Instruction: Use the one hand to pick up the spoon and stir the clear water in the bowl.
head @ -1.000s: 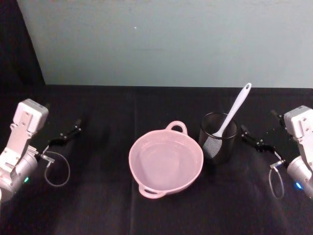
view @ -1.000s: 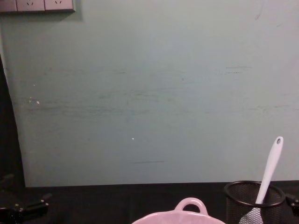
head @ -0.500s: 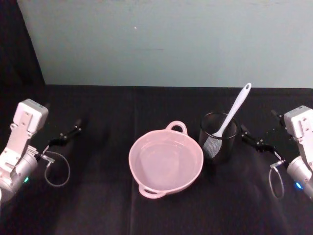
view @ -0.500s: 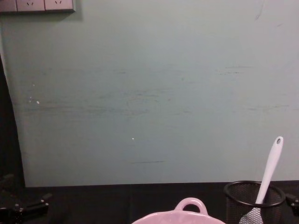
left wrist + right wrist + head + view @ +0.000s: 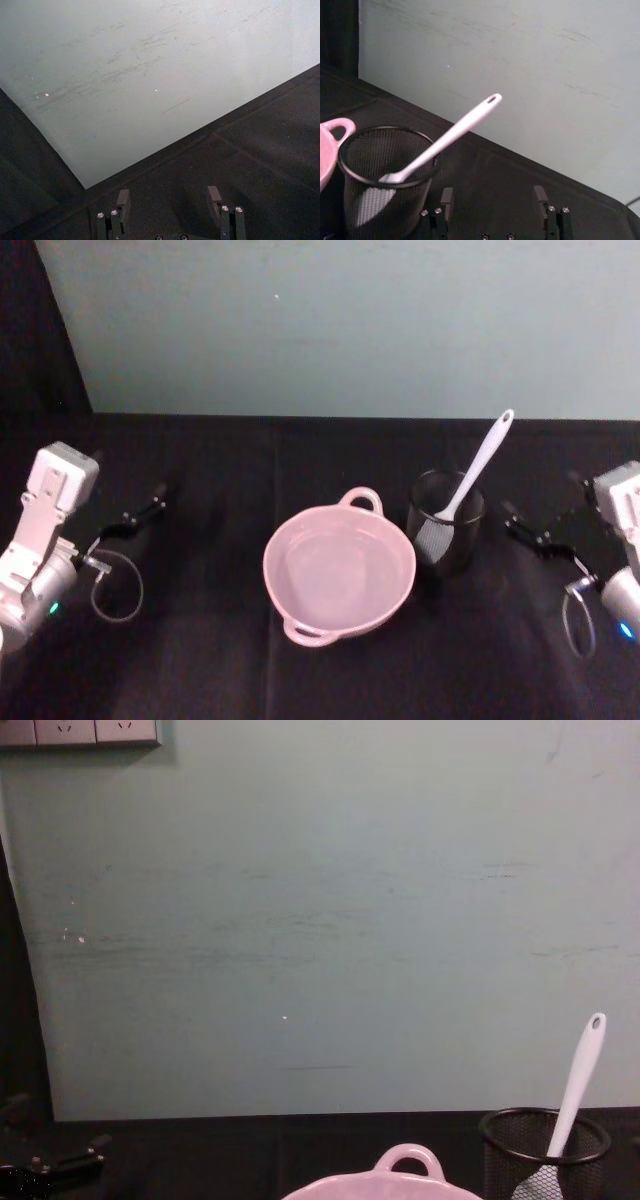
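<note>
Right black flat-jawed gripper (image 5: pixel 492 192): near right, jaws released, empty.
Left gripper (image 5: pixel 168 192): near left, parked, jaws released.
Pale pink round bowl (image 5: pixel 283 558): centre.
White plastic spoon (image 5: pixel 479 462): in the black wire-mesh cup (image 5: pixel 445 540) right of it, handle leaning far; we would grasp mid-handle, lifting along its lean.

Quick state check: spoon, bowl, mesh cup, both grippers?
spoon: leaning in the mesh cup, blade down, ungripped.
bowl: upright, looks to hold clear water.
mesh cup: upright, holding the spoon.
left gripper: open, empty, parked far left.
right gripper: open, empty, right of the mesh cup.
</note>
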Available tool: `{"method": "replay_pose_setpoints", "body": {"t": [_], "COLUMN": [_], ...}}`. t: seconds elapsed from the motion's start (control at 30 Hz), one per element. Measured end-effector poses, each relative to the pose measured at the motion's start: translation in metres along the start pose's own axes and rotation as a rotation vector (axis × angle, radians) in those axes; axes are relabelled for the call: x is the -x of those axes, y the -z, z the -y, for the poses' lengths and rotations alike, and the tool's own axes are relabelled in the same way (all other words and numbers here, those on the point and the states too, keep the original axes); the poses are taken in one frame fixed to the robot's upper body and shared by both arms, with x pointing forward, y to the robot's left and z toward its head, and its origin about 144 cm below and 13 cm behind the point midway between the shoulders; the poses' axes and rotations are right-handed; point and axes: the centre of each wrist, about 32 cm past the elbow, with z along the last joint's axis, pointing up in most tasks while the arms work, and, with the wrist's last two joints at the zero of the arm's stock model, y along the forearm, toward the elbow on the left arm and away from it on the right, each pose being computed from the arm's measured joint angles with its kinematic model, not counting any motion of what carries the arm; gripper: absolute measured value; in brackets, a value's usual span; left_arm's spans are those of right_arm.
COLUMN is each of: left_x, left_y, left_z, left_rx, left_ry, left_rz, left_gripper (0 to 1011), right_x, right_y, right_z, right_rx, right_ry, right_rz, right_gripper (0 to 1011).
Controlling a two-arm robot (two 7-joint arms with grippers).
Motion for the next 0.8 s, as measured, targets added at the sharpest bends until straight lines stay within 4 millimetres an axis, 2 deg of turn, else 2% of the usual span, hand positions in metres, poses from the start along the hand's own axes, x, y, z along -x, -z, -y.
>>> {"method": "replay_pose_setpoints", "body": {"t": [0.2, 0.4, 0.53, 0.8], "left_x": [0.000, 0.000, 0.000, 0.000], "left_y": [0.000, 0.000, 0.000, 0.000], "left_z": [0.000, 0.000, 0.000, 0.000], "left_rx": [0.000, 0.000, 0.000, 0.000], "left_ry": [0.000, 0.000, 0.000, 0.000], "left_rz": [0.000, 0.000, 0.000, 0.000], "left_gripper": [1005, 1005, 1005, 1005], "right_x": [-0.002, -0.008, -0.010, -0.021], "right_y": [-0.006, -0.016, -0.020, -0.025], "right_z": [0.020, 0.027, 0.024, -0.005], "right_rx": [0.003, -0.014, -0.021, -0.018], "right_ry": [0.008, -0.016, -0.046, -0.147], "right_rz": [-0.038, -0.173, -0.273, -0.566], "right_gripper": [1003, 1003, 1003, 1003]}}
